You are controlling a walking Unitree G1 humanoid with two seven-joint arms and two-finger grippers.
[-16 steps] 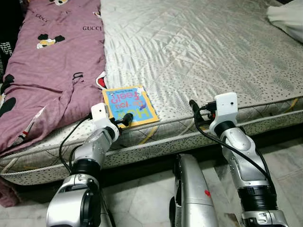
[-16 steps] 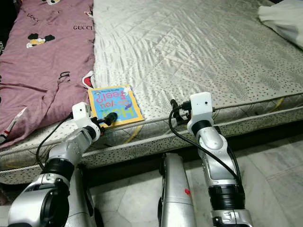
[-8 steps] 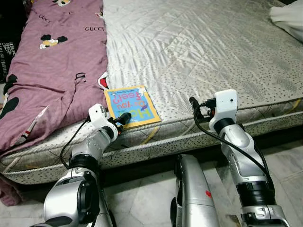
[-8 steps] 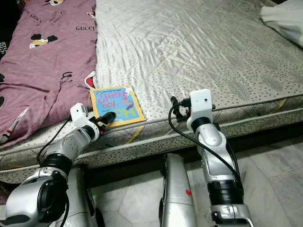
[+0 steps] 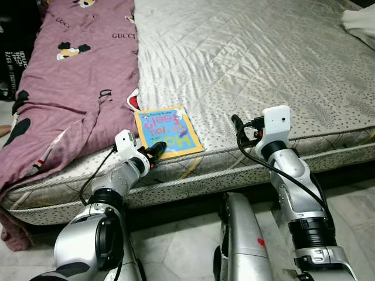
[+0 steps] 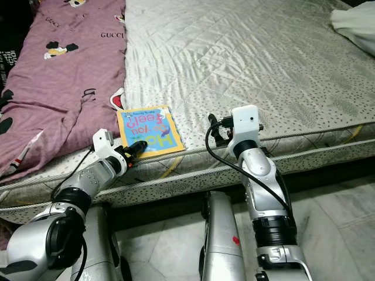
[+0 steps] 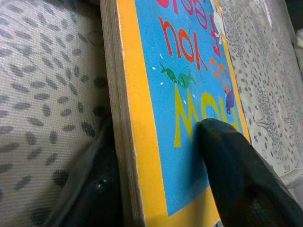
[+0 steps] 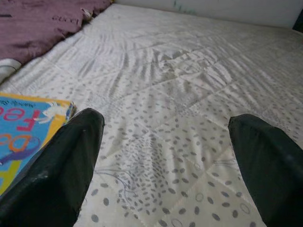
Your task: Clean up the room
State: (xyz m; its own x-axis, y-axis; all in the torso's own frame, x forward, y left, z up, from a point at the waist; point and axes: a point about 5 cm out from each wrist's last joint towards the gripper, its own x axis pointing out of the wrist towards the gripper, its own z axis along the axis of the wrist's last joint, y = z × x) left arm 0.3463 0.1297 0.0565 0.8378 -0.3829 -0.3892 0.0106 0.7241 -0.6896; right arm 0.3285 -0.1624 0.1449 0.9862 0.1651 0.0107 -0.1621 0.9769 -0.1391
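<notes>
A thin picture book [image 5: 169, 131] with a yellow border and a blue cover lies flat near the front edge of the bed's bare quilted mattress [image 5: 246, 52], just beside the hem of a purple printed blanket [image 5: 70, 82] that covers the robot's left part of the bed. The left gripper [image 5: 153, 151] is at the book's near corner, and the left wrist view shows it clamped on that book: one black finger [image 7: 232, 184] presses on the printed cover while the other lies under the book's edge against the speckled mattress side. The right gripper [image 5: 236, 127] hovers over the front edge of the mattress, near the book on the robot's right but apart from it, with its two fingers [image 8: 61, 175] spread wide and nothing between them. In the right wrist view the book's corner shows just past one finger. A crumpled white cloth [image 5: 360, 20] lies at the far right corner of the bed. Below the mattress edge is a pale tiled floor [image 5: 181, 246].
</notes>
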